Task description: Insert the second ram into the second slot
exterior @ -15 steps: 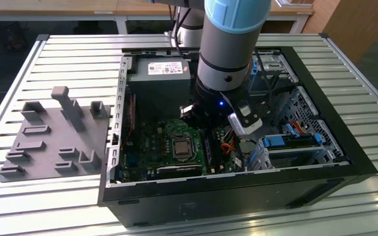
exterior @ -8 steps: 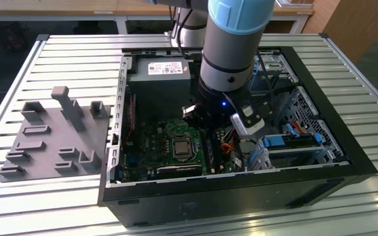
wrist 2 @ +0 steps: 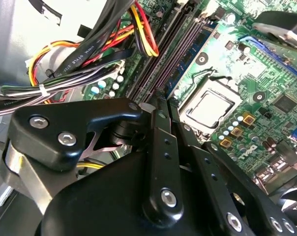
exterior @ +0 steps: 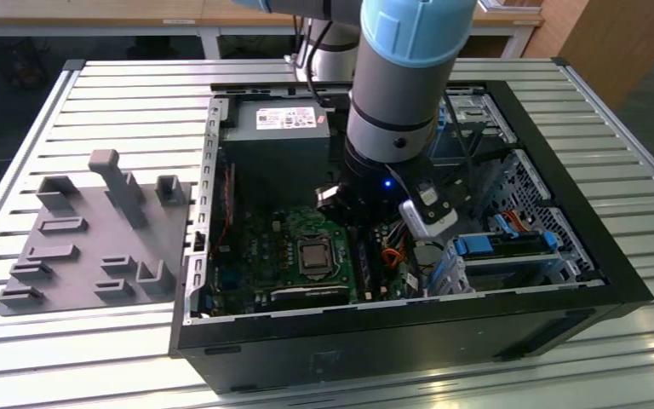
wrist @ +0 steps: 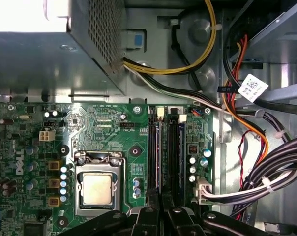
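Note:
My gripper (exterior: 359,221) reaches down into the open computer case over the motherboard (wrist: 30,147). In both wrist views its black fingers (wrist: 153,216) stand close together above the row of long memory slots (wrist: 173,157) next to the processor socket (wrist: 97,189). A thin blue edge, the second ram (wrist: 160,157), runs from between the fingertips along the slots. It lines up with the slot second from the socket. I cannot tell whether it is seated or just above the slot. In the second wrist view the fingers (wrist 2: 161,128) meet at the slots' near end (wrist 2: 170,59).
The black case wall (exterior: 599,281) surrounds the work. A grey power supply (exterior: 276,128) sits at the back. Bundled cables (wrist: 266,187) (wrist 2: 79,59) hang close beside the slots. Blue drive brackets (exterior: 497,247) lie at the exterior view's right. A grey fixture plate (exterior: 88,247) rests outside the case.

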